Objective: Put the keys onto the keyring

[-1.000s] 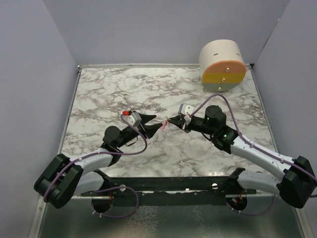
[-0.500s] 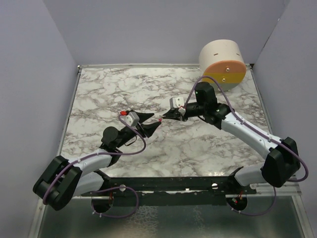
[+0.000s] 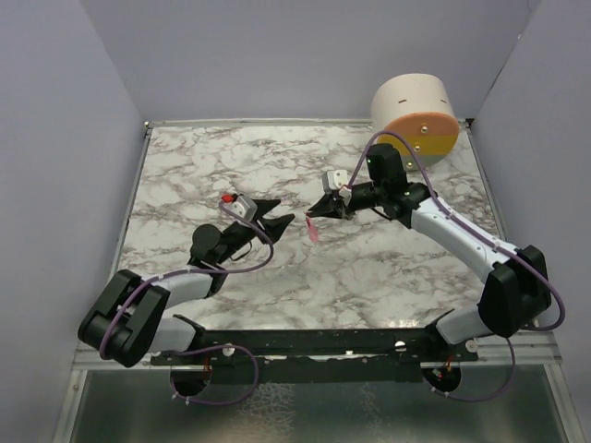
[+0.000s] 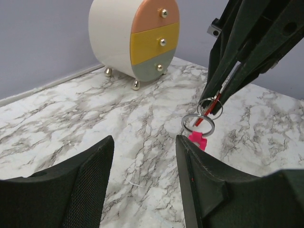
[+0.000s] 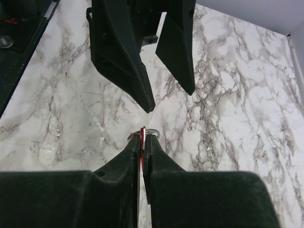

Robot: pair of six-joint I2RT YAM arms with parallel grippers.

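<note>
no readable text, no labels, no brand names, no numbers, no signs anywhere in these views

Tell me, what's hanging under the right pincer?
The keyring, a metal ring and pink strap, dangles below the right pincer, which pinches the red key. Most of the key is hidden inside the pincer.

A small round chest of drawers stands at the two o'clock corner of a white, grey-veined marble tabletop, raised on little gold ball feet. Its three drawer fronts run peach, yellow and grey-green from the top, each with a gold knob. Plain lavender-grey walls enclose the table on three sides.
</note>
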